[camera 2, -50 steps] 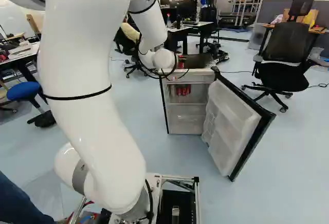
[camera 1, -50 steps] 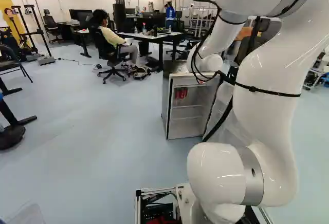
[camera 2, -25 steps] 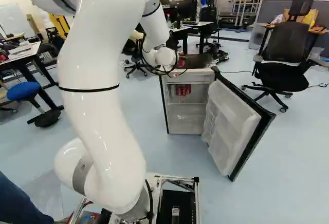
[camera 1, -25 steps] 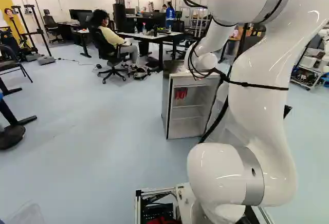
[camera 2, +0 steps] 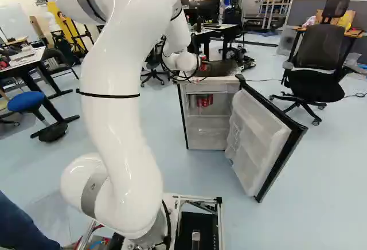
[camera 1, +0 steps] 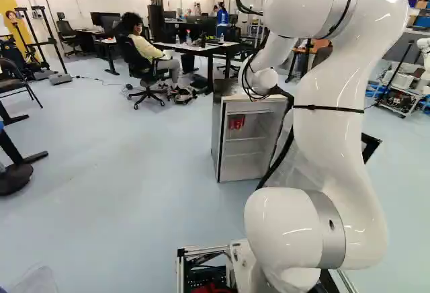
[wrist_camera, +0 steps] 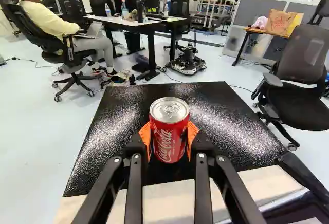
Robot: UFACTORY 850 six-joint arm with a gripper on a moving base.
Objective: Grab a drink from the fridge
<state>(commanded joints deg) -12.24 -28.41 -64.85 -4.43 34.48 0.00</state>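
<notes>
We see the small fridge (camera 2: 182, 115) with its door (camera 2: 258, 141) swung open, at the middle of the right base view, and we can look straight into it. In its upper part sit a few red cans (camera 2: 205, 100), close together and nearer the side away from the door; we cannot count them surely. Below them we make out a shelf (camera 1: 243, 138) and pale, see-through fittings lower down, and the inner face of the door carries moulded racks of its own. On top the fridge has a glossy black panel (wrist_camera: 115, 131) with a pale strip (wrist_camera: 267, 183) along its front. Our gripper (wrist_camera: 168, 139) is over that top, outside the cooled compartment, and has a red soda can (wrist_camera: 169, 124) between its orange pads (wrist_camera: 145, 136). The jaws stand apart by just the width of the can, pinching it from two opposite sides, with the pads pressed against its lower half. The can is upright, its silver lid and closed tab facing up towards our wrist camera. We cannot tell whether its base touches the black panel or hangs just above it. Past the fridge, well apart from it, we see a table (wrist_camera: 126, 22) bearing bottles and monitors, and an office chair (camera 2: 321, 61) stands beyond the open door.
</notes>
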